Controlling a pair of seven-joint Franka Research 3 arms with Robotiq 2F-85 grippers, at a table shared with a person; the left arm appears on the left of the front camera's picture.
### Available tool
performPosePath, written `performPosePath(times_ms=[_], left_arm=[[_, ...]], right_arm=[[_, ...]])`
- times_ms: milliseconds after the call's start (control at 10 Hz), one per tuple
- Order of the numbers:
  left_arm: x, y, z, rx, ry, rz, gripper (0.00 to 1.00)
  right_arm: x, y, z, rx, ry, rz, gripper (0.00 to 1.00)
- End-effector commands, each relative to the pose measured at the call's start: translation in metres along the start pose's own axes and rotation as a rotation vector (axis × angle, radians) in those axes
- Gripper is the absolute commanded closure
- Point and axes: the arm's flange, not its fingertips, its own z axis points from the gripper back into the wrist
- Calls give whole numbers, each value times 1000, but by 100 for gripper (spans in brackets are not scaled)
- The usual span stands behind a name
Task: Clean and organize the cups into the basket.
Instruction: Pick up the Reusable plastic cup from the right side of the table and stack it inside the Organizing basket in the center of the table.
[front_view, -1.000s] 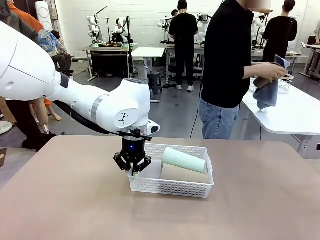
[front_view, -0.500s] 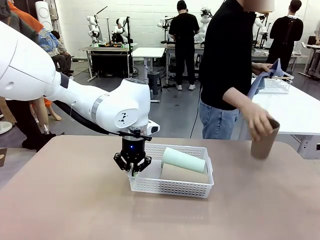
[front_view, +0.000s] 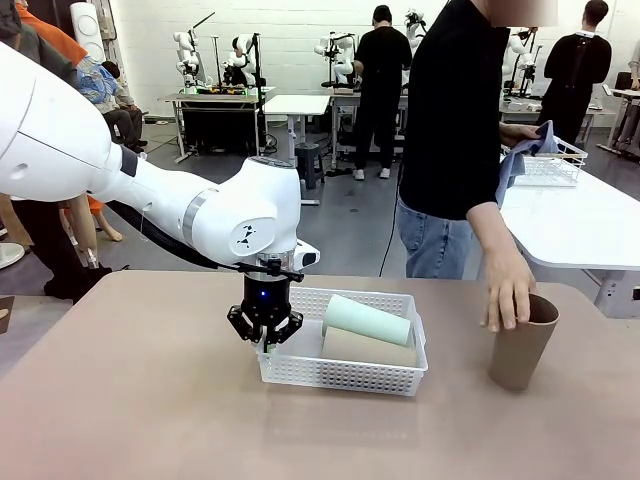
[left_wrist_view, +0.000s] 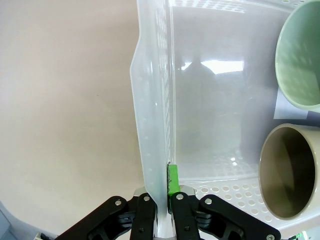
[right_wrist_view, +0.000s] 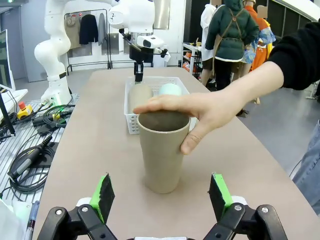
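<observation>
Two green-padded fingers of my right gripper (right_wrist_view: 161, 195) stand spread wide, holding nothing. Just beyond them an upright tan cup (right_wrist_view: 164, 150) stands on the table (right_wrist_view: 90, 125), matte, mouth up, narrowing downward, with a person's hand (right_wrist_view: 200, 107) over its rim. Farther off, the white mesh basket (front_view: 340, 372) holds a mint cup (front_view: 366, 320) and a lying tan cup (front_view: 368, 348). Both lie lengthwise, mouths toward my left gripper (left_wrist_view: 161, 200), which pinches the basket's end wall. The mint one lies beside the tan.

The left arm (front_view: 230, 215) is glossy white, with a grey joint band and a black mark. The left gripper (left_wrist_view: 161, 194) and right gripper (right_wrist_view: 161, 196) are black, silver-screwed, green-padded. The person (front_view: 455, 110) wears a black top and blue jeans.
</observation>
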Motion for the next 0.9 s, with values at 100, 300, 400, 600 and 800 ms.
performPosePath(times_ms=[100, 300, 400, 600, 800], left_arm=[[-1, 1, -4, 11, 0, -8, 100], [-1, 1, -4, 11, 0, -8, 100], [-1, 1, -4, 11, 0, -8, 100], [-1, 1, -4, 11, 0, -8, 100], [-1, 1, -4, 11, 0, -8, 100]], right_arm=[[0, 5, -2, -3, -4, -7, 0], [0, 0, 0, 0, 0, 0, 0], [-21, -5, -14, 26, 23, -30, 0], [-58, -17, -38, 58, 78, -77, 0], [-83, -21, -57, 96, 119, -95, 0]])
